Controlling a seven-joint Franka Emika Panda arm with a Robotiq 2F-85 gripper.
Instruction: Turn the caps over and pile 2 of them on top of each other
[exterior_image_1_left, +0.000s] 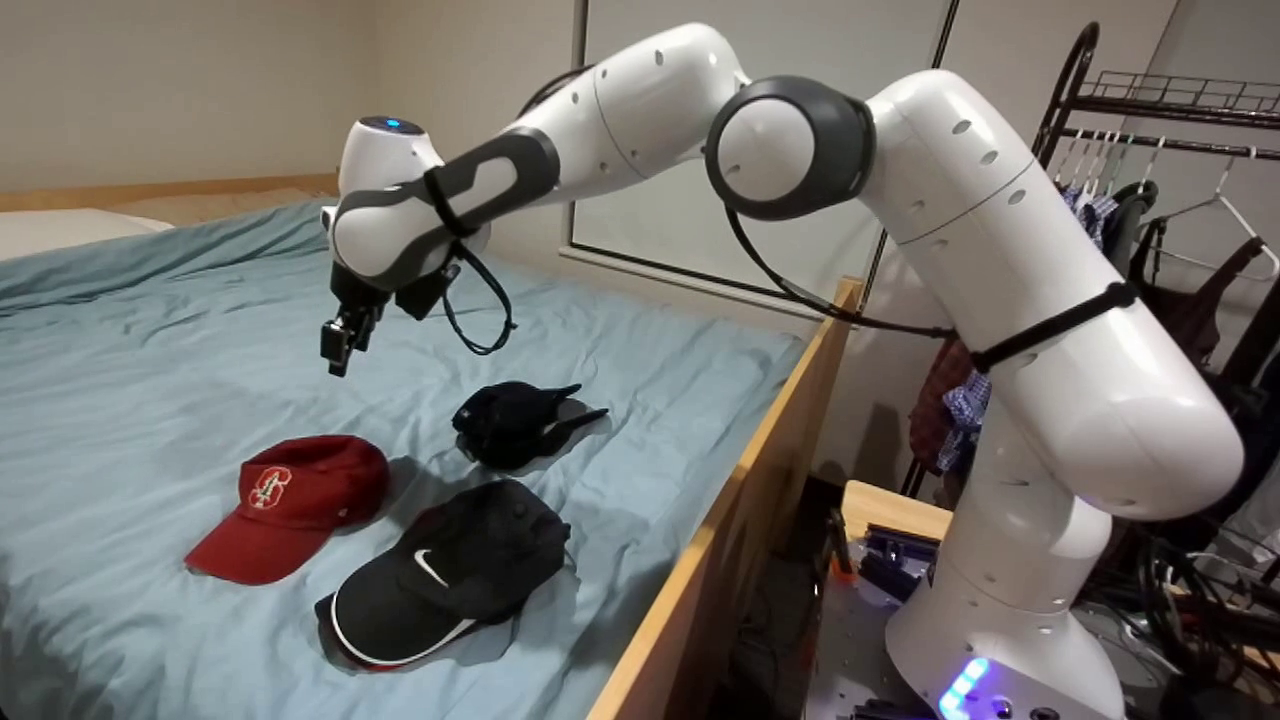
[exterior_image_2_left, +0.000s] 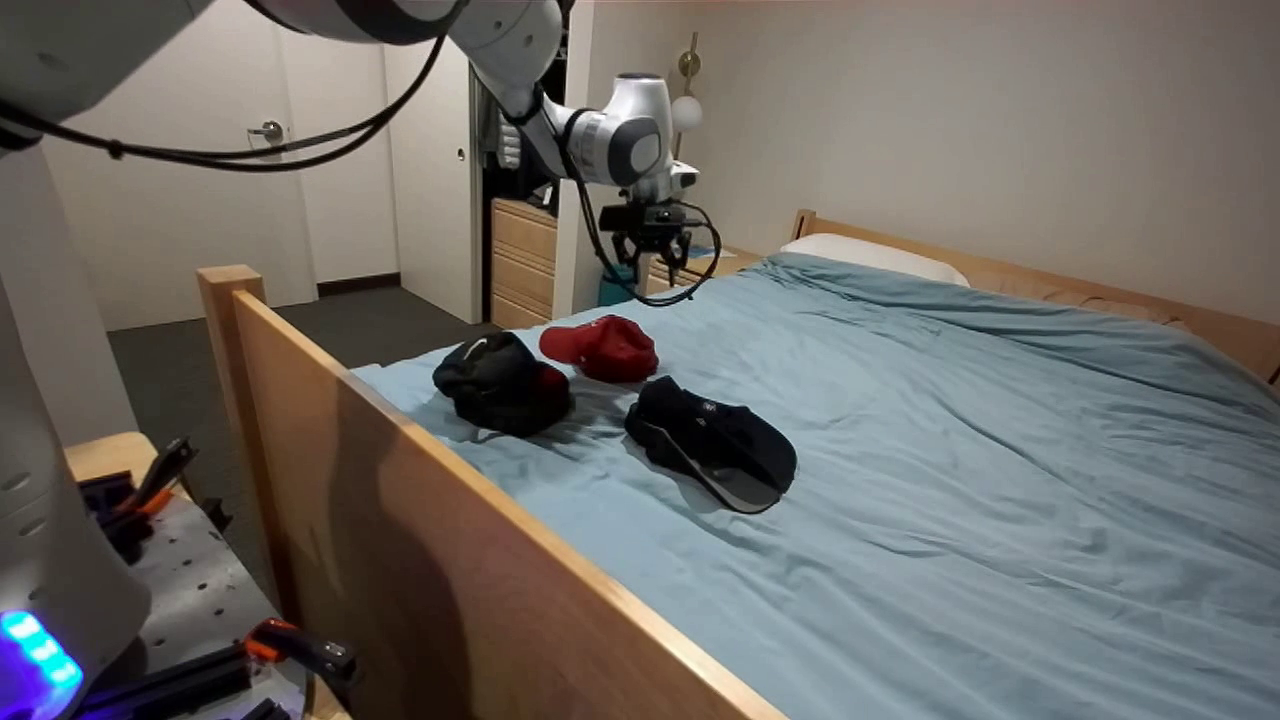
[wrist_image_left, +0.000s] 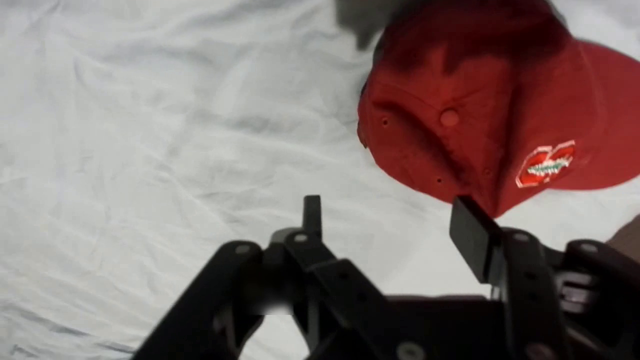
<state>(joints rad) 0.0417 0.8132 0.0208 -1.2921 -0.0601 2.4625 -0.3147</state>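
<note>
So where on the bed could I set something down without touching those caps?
The widest bare stretch of sheet lies between the red cap and the pillow, though the end effector hangs above it near that cap. A narrower strip separates the footboard from the Nike cap and the other black cap. It's crowded among the three caps.

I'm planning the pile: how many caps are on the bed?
3 on the bed. In an exterior view: red cap at left, black Nike cap in front, other black cap behind it. Anything underneath them would be hidden.
</note>
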